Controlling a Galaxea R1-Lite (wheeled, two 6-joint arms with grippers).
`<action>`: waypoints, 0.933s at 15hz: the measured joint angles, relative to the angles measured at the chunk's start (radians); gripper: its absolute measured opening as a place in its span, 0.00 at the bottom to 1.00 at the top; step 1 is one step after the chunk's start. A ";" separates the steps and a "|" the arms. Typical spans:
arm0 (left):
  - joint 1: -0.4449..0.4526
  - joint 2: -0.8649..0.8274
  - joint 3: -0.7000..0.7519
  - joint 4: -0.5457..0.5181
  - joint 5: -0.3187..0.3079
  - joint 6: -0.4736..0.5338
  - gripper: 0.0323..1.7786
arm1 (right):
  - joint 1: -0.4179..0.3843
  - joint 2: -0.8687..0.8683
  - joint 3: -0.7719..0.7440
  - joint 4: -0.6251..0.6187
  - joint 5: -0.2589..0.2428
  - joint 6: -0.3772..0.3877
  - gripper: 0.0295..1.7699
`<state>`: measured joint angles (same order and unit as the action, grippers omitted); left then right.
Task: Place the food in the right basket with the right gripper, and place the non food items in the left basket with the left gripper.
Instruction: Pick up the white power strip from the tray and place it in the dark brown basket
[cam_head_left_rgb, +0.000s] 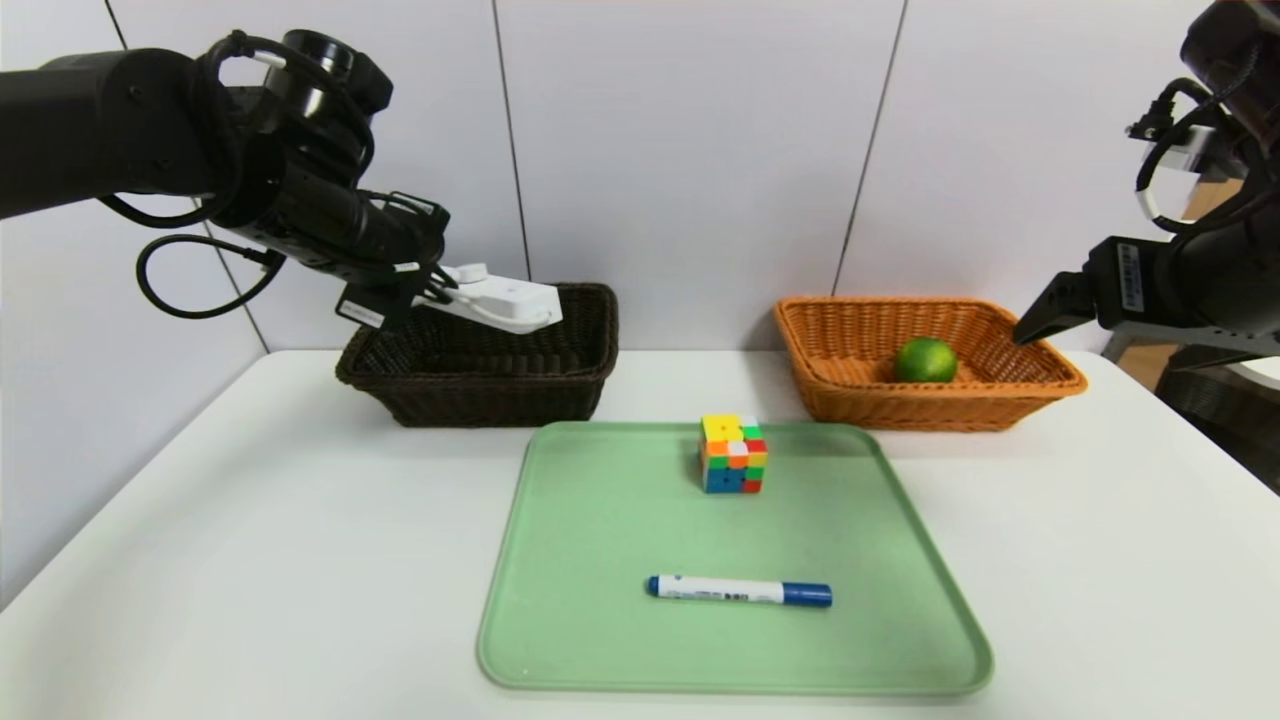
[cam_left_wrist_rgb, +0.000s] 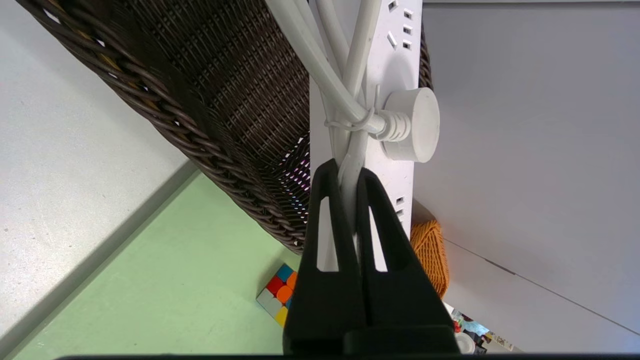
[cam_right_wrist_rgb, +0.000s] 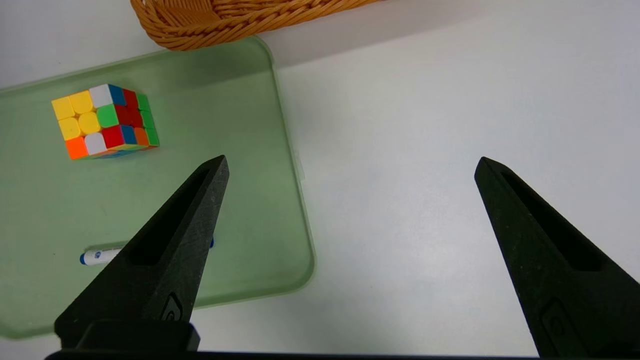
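marker (cam_right_wrist_rgb: 97, 256) half behind right pincer (cam_right_wrist_rgb: 350, 167)

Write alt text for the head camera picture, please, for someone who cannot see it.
The left gripper holds a white power strip over a dark brown wicker basket. A lime lies in the orange basket; a puzzle cube and blue-capped marker remain on the green tray.

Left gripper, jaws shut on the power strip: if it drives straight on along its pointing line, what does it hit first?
Most likely the left basket: the left gripper points forward and down over it, with the power strip leading. Inner floor or far wall; depth is unclear.
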<state>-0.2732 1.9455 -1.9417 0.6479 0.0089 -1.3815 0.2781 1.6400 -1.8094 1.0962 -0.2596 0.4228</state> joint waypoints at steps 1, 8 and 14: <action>0.000 0.007 0.000 0.000 -0.002 0.000 0.01 | 0.000 0.000 0.003 0.000 0.000 0.000 0.96; 0.027 0.057 -0.005 -0.020 -0.025 -0.023 0.01 | 0.001 -0.006 0.015 0.001 -0.017 0.000 0.96; 0.035 0.091 -0.005 -0.030 -0.033 -0.038 0.01 | 0.000 -0.012 0.017 0.001 -0.019 0.000 0.96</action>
<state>-0.2381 2.0364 -1.9468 0.6177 -0.0238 -1.4196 0.2781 1.6283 -1.7919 1.0968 -0.2789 0.4228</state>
